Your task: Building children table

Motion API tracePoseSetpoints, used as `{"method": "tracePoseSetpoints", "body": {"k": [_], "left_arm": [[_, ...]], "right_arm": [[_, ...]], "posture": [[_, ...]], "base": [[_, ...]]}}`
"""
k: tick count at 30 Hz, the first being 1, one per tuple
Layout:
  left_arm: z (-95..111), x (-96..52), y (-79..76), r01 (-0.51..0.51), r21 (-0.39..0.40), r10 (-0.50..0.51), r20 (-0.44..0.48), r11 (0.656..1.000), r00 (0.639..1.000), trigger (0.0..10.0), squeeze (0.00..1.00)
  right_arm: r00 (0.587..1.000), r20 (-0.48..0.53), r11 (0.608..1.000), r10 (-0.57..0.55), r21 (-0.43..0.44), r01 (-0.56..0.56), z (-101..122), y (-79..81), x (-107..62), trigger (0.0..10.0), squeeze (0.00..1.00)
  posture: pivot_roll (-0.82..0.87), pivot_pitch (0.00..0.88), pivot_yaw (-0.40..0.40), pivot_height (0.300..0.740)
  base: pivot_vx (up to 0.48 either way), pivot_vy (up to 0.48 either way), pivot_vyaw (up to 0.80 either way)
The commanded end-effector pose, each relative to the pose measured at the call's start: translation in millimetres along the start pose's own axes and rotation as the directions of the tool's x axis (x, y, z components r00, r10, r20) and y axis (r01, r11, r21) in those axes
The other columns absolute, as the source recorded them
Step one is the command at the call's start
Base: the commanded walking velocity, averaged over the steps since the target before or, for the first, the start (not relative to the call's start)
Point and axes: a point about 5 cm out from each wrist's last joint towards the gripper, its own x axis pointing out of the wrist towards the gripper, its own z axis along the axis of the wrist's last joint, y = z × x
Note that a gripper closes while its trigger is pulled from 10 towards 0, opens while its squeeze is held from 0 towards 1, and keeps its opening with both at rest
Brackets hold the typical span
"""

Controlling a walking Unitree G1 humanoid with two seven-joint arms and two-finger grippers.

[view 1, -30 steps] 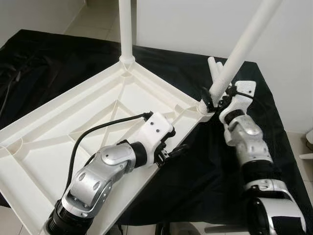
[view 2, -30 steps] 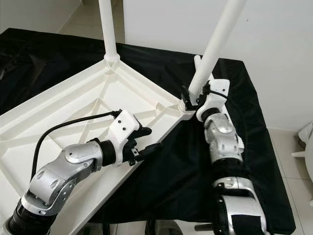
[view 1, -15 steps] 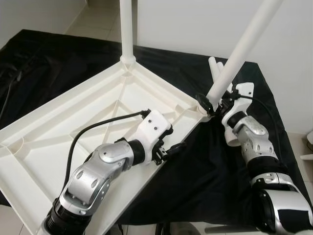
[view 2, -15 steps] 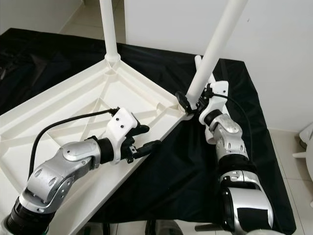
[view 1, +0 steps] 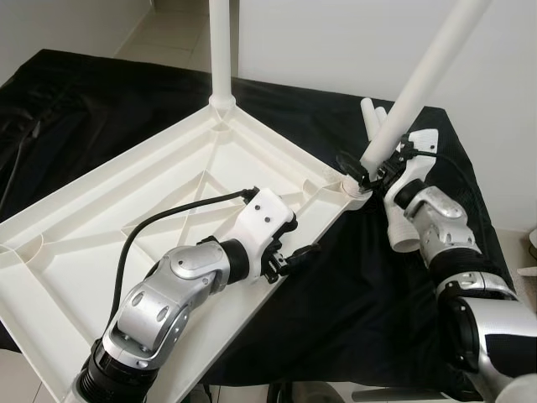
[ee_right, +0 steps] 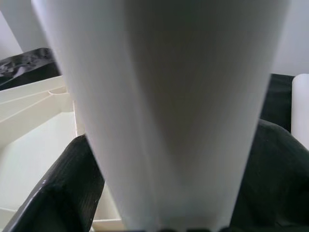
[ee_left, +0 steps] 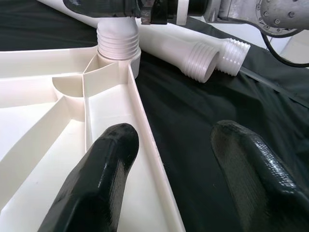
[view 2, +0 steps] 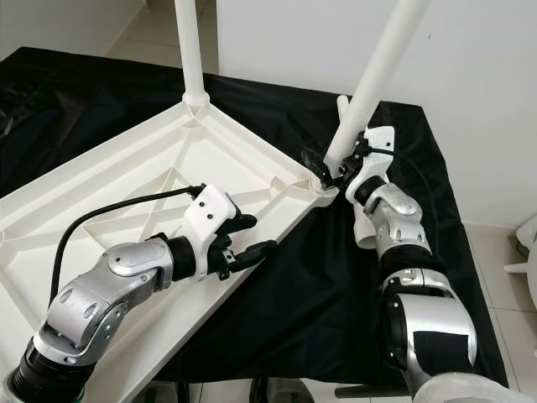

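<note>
The white table top (view 1: 126,193) lies upside down on a black cloth. One white leg (view 1: 221,50) stands upright in its far corner. A second leg (view 1: 424,71) leans to the right out of the right corner socket, its threaded end (ee_left: 117,41) seated there. My right gripper (view 1: 369,166) is open around this tilted leg just above the socket; in the right wrist view the leg (ee_right: 169,106) sits between the black fingers (ee_right: 63,193). My left gripper (view 1: 298,243) is open at the table top's right rim, with one finger (ee_left: 104,169) over the plastic and the other over the cloth.
Two loose legs (ee_left: 203,58) with threaded ends lie on the black cloth (view 1: 352,285) just past the right corner, one partly under my right forearm (view 1: 405,239). A white wall stands close behind. The cloth ends at the right, with floor beyond.
My right wrist has turned on the tilted leg and the forearm has swung right, uncovering a loose leg beneath it. The left gripper has barely moved.
</note>
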Motion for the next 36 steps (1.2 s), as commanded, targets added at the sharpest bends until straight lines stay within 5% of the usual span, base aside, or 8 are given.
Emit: {"method": "tracePoseSetpoints", "body": {"k": [1,2,3,5,6,9,23,36], "left_arm": [[1.3,1.7,-2.1,0.003,0.0,-0.003,-0.004,1.0,1.0,10.0,0.0],[1.6,1.7,-2.3,0.003,0.0,-0.003,-0.004,1.0,1.0,10.0,0.0],[1.7,1.7,-2.4,0.004,0.0,-0.004,-0.003,1.0,1.0,10.0,0.0],[1.8,1.7,-2.5,0.004,-0.001,-0.004,-0.004,1.0,1.0,10.0,0.0],[1.8,1.5,-2.4,0.004,-0.001,-0.004,-0.004,1.0,1.0,10.0,0.0],[1.9,1.3,-2.1,0.002,0.0,-0.002,-0.005,1.0,1.0,10.0,0.0],[2.9,2.9,-2.5,0.003,-0.004,-0.003,0.0,1.0,1.0,10.0,0.0],[1.9,2.5,-5.6,0.004,-0.013,-0.004,0.001,1.0,1.0,10.0,0.0]], "right_arm": [[1.0,-0.004,1.0,-0.017,-0.002,0.017,-1.3,-3.4,-2.3,10.0,0.0],[1.0,-0.005,1.0,-0.015,0.002,0.015,-1.8,-3.4,-1.8,10.0,0.0],[1.0,-0.01,1.0,-0.015,-0.001,0.015,-2.3,-3.3,-1.4,8.4,0.0],[1.0,-0.012,1.0,-0.014,-0.002,0.014,-2.6,-3.4,-1.0,8.4,0.0],[1.0,-0.018,1.0,-0.007,0.0,0.007,-3.3,-3.2,-0.6,2.8,0.0],[1.0,-0.029,1.0,0.002,0.002,-0.002,-4.4,-3.1,-0.4,0.0,0.0],[0.999,-0.04,1.0,0.008,0.01,-0.008,-6.7,-5.2,-2.5,0.0,0.0],[0.987,-0.048,0.988,-0.154,-0.007,0.153,-15.5,2.4,2.8,0.0,0.0]], "posture": [[0.08,0.109,-0.045,0.74],[0.08,0.108,-0.043,0.74],[0.08,0.107,-0.043,0.74],[0.08,0.107,-0.043,0.74],[0.08,0.107,-0.043,0.74],[0.08,0.107,-0.044,0.74],[0.08,0.107,-0.05,0.74],[0.08,0.112,-0.06,0.74]], "base": [[0.0,0.0,0.0],[0.0,0.0,0.0],[0.0,0.0,0.0],[0.0,0.0,0.0],[0.0,0.0,0.0],[0.0,0.0,0.0],[0.0,0.0,0.0],[0.0,0.0,0.0]]}}
